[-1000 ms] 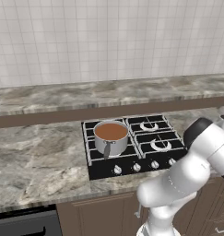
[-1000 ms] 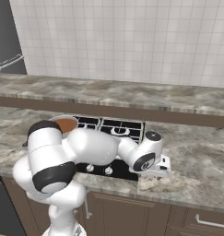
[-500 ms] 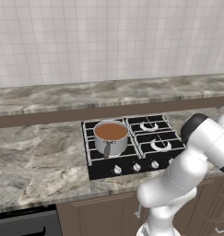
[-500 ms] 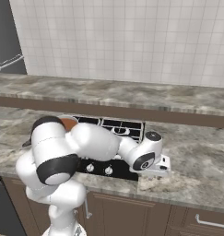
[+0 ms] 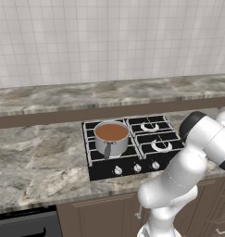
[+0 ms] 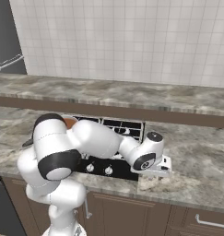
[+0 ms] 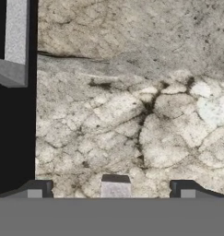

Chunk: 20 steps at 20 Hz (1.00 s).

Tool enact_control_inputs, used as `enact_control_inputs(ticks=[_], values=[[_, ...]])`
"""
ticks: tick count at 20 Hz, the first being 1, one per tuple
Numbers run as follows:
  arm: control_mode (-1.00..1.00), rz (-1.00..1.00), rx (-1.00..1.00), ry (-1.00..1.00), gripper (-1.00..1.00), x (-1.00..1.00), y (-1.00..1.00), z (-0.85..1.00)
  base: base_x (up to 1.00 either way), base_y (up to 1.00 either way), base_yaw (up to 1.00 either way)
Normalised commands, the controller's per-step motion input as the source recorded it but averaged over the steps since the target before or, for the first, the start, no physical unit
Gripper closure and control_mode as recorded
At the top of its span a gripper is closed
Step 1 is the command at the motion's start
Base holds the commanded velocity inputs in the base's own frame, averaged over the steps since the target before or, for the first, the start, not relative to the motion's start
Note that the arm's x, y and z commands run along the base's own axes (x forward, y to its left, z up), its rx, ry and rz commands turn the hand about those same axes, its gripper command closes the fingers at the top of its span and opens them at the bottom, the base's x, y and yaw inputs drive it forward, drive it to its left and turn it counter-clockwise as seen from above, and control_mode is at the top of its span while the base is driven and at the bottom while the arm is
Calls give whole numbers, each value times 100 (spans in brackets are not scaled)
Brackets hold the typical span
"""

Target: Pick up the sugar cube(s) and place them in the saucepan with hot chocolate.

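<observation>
just right of the stove (image 6: 114, 147), low over the marbled desk (image 7: 132, 106), hangs the pincer (image 7: 115, 190), prongs spread wide apart and clamped on nothing, placed so as to straddle the small pale sugar cube (image 7: 115, 186) lying on the stone between the two tips, likely ready for a squeeze. sits well apart to the left, on the front left burner, the saucepan (image 5: 111, 139) with its brown hot chocolate (image 5: 111, 132), handle toward the knobs, probably left steady there as the drop-off spot. compared with a second ago: same pincer spread, stove and saucepan unmoved, hand by the stove's right edge much as before, only the elbow risen and swung inward toward the stove.
</observation>
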Motion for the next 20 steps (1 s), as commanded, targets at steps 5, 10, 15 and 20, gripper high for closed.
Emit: enact_control_inputs(ticks=[5, 10, 15, 20], values=[[-100, 0, 0, 0, -100, 0, 0, -6, 0, 0, 0], [-100, 0, 0, 0, -100, 0, 0, -23, 0, 0, 0], [-100, 0, 0, 0, -100, 0, 0, -24, 0, 0, 0], [-100, 0, 0, 0, -100, 0, 0, -10, 0, 0, 0]])
